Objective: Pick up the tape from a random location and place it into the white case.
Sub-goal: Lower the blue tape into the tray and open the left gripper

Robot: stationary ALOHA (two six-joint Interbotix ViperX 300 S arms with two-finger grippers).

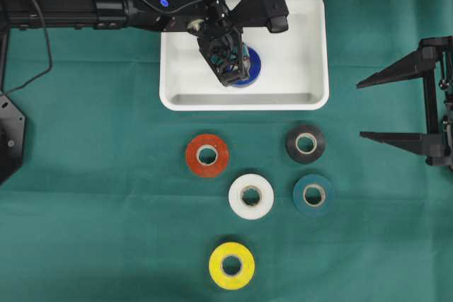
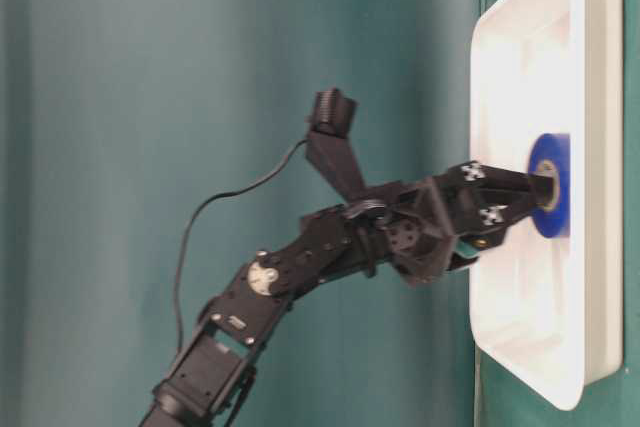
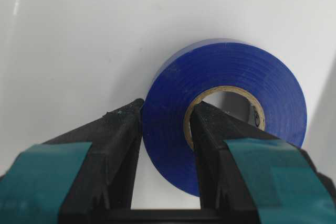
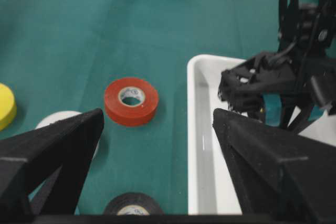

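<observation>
the left gripper (image 1: 233,68) was clamped on a blue tape roll (image 1: 249,67), one finger inside the cardboard core and the other against the roll's outer wall, as the left wrist view showed. the roll was inside the white case (image 1: 311,47), roughly at its middle, low over the floor or just touching it; which of the two could not be told. in the table-level view the roll's face looked parallel to the case floor.

to finish this step well, the roll likely needed to be flat on the floor before the fingers parted, and the arm then lifted straight up so the inner finger cleared the core without dragging the roll along.

the case held only the blue roll. five more rolls lay on the green cloth (image 1: 85,231) nearer than the case: a red roll (image 1: 207,155), a black roll (image 1: 306,144), a white roll (image 1: 251,196), a teal roll (image 1: 313,194) and a yellow roll (image 1: 231,266).

the right gripper (image 1: 396,107) was spread wide and empty, at the right edge, well apart from the case.
</observation>
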